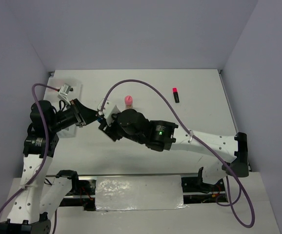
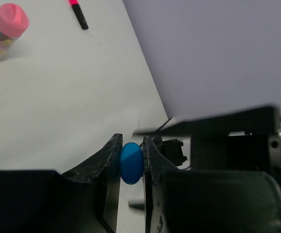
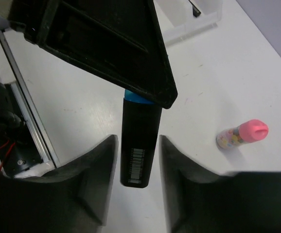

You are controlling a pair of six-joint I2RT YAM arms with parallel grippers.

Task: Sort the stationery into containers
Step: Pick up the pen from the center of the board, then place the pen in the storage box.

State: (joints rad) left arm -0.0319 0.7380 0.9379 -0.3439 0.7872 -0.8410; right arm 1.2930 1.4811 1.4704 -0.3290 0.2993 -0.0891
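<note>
A black marker with a blue cap (image 3: 140, 145) hangs between the two grippers. My left gripper (image 2: 131, 161) is shut on its blue cap (image 2: 131, 164). It shows as the black wedge (image 3: 106, 48) over the marker in the right wrist view. My right gripper (image 3: 138, 139) is open, one finger on each side of the marker's black body with narrow gaps. In the top view both grippers meet left of centre: left (image 1: 96, 118), right (image 1: 104, 128). The pink-capped tan tube (image 1: 128, 101) stands behind them. A pink-capped marker (image 1: 176, 94) lies at the back right. The white tray (image 3: 189, 29) is at the back left.
The left arm hides much of the tray (image 1: 76, 88); something black lies inside it. A purple cable (image 1: 146, 87) arcs over the table. A metal rail and shiny sheet (image 1: 138, 192) run along the near edge. Grey walls close the back and sides.
</note>
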